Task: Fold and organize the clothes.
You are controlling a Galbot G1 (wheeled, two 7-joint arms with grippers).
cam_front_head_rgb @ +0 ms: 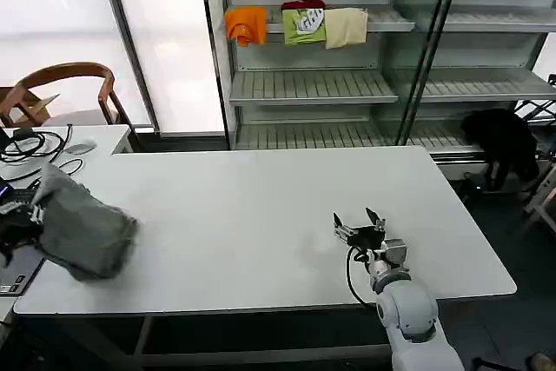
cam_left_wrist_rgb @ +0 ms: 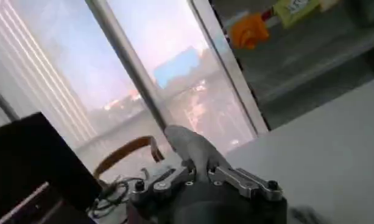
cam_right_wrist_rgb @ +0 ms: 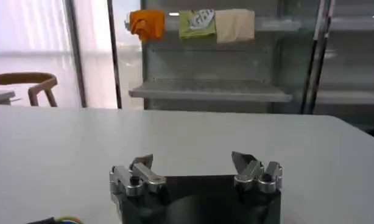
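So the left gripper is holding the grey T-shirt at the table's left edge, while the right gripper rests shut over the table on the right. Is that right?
Not quite. The right gripper is open, not shut: the right wrist view shows its fingers spread wide with bare table between them. The rest holds: the left gripper is closed on the grey T-shirt at the table's left edge.

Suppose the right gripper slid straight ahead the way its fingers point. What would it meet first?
Probably nothing on the table: the right gripper, fingers open, faces bare tabletop up to the far edge. Beyond that stands the shelf unit, though how far off is unclear.
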